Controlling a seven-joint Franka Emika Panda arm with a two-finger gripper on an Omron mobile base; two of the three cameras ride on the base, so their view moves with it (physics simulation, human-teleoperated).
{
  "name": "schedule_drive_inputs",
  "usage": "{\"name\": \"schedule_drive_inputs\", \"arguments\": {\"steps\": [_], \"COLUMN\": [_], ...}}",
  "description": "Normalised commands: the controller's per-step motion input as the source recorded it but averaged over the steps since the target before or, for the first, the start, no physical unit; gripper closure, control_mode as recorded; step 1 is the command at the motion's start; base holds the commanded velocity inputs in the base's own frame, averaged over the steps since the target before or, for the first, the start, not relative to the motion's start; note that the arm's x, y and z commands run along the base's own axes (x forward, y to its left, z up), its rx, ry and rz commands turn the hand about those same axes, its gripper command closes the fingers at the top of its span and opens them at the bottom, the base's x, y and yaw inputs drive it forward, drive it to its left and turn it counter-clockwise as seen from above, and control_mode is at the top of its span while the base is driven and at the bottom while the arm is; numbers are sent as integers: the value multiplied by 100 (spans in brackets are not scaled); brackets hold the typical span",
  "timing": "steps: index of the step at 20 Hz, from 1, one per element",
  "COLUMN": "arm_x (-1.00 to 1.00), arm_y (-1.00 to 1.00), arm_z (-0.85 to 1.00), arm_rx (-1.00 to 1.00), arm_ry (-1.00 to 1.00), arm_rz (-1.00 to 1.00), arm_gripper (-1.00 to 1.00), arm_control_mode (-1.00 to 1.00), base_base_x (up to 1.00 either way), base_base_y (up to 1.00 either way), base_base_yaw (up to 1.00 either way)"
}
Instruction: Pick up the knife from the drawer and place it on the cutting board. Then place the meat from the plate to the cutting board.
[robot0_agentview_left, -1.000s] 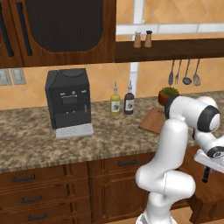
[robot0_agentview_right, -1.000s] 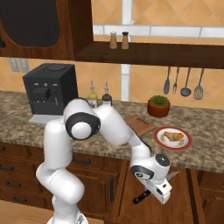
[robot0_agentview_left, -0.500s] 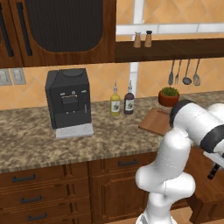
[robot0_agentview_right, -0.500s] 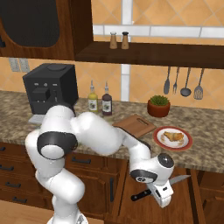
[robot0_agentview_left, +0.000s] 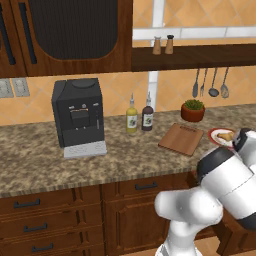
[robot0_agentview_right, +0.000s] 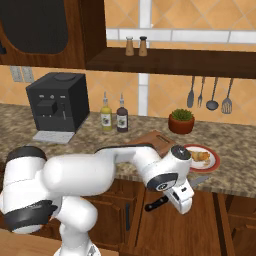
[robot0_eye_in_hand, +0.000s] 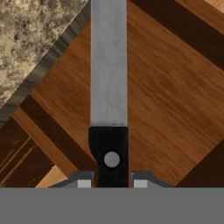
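Between the claw's (robot0_eye_in_hand: 109, 181) two tips sits the dark handle of the knife (robot0_eye_in_hand: 109, 87), pinched tight, with the grey blade running straight out ahead in the hand view. Gripping by the handle leaves the blade free to be laid flat later, which seems the reason for this hold. In the right base view the claw (robot0_agentview_right: 181, 196) hangs over the open wooden drawer, below the edge of the desk (robot0_agentview_right: 235, 150), the knife (robot0_agentview_right: 175, 192) lying slantwise through it, handle down and blade up.

Above the claw and farther back, the cutting board (robot0_agentview_right: 152, 141) lies bare on the desk, and the plate (robot0_agentview_right: 201, 157) with the meat (robot0_agentview_right: 200, 156) sits just beside it.

The arm folds low, elbow bent, wrist in front of the desk's lip.
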Motion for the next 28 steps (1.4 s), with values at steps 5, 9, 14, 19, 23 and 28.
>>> {"name": "schedule_drive_inputs", "arguments": {"steps": [5, 9, 14, 19, 23, 28], "arm_x": [64, 54, 64, 79, 95, 76], "arm_y": [36, 71, 63, 50, 35, 15], "arm_z": [92, 99, 78, -9, -33, -13], "arm_rx": [22, 4, -12, -5, 0, 0], "arm_ry": [7, 0, 0, 6, 7, 8], "arm_rz": [13, 9, 4, -2, 0, 5], "arm_gripper": [100, 100, 100, 100, 100, 100], "arm_control_mode": [-100, -100, -100, -100, -100, -100], "base_base_x": [0, 0, 0, 0, 0, 0], "base_base_y": [0, 0, 0, 0, 0, 0], "base_base_yaw": [0, 0, 0, 0, 0, 0]}}
